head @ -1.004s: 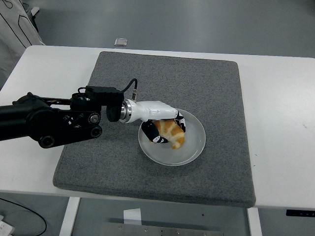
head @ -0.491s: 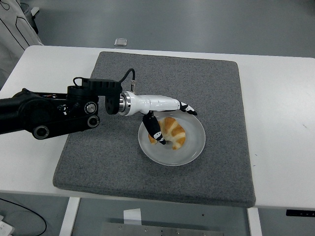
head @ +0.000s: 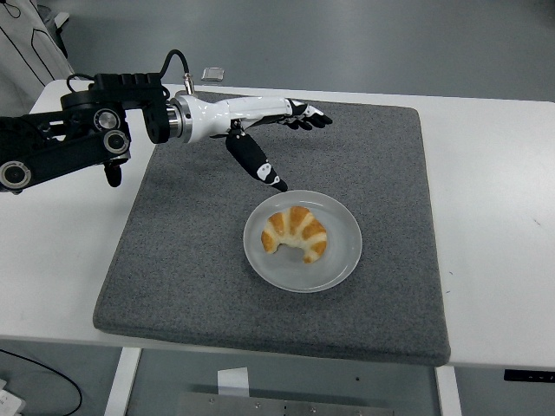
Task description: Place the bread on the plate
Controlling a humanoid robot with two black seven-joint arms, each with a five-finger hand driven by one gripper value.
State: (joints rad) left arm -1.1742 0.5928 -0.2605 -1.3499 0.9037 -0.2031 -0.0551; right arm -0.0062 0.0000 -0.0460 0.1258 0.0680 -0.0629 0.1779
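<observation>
A golden croissant [head: 296, 233] lies in the middle of a pale round plate [head: 340, 260] on the grey mat. My left hand [head: 290, 143] hovers above and to the upper left of the plate, well apart from the bread. Its fingers [head: 308, 116] are stretched out and the thumb points down toward the plate, holding nothing. The black left arm reaches in from the left edge. My right arm does not show.
The grey mat [head: 173, 260] covers most of the white table [head: 494, 217]. A small grey object [head: 212, 74] lies on the floor beyond the table's far edge. White fabric [head: 26, 35] shows at the top left corner.
My left hand let go of the croissant, opened, and rose away up and to the left. The croissant stays on the plate.
</observation>
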